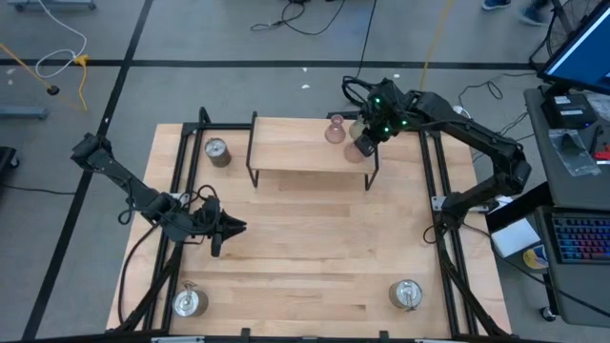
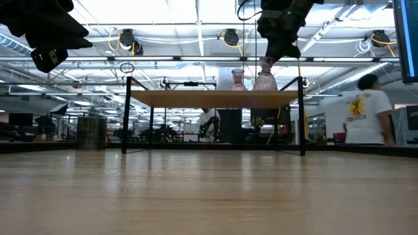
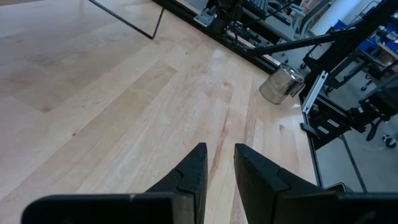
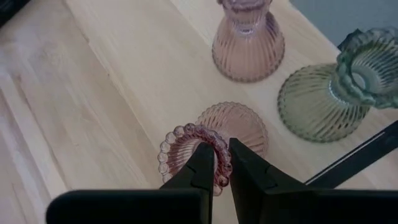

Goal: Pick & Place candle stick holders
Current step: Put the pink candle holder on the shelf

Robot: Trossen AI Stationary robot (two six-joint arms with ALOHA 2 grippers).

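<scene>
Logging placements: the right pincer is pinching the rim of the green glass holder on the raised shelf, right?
Not the green one. The right wrist view shows the right pincer shut on the beaded rim of a pink glass holder; the green glass holder stands untouched beside it. It is on the raised shelf.

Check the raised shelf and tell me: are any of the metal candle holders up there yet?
No. In the high view the raised shelf carries only glass holders, while the three metal holders sit on the table.
</scene>
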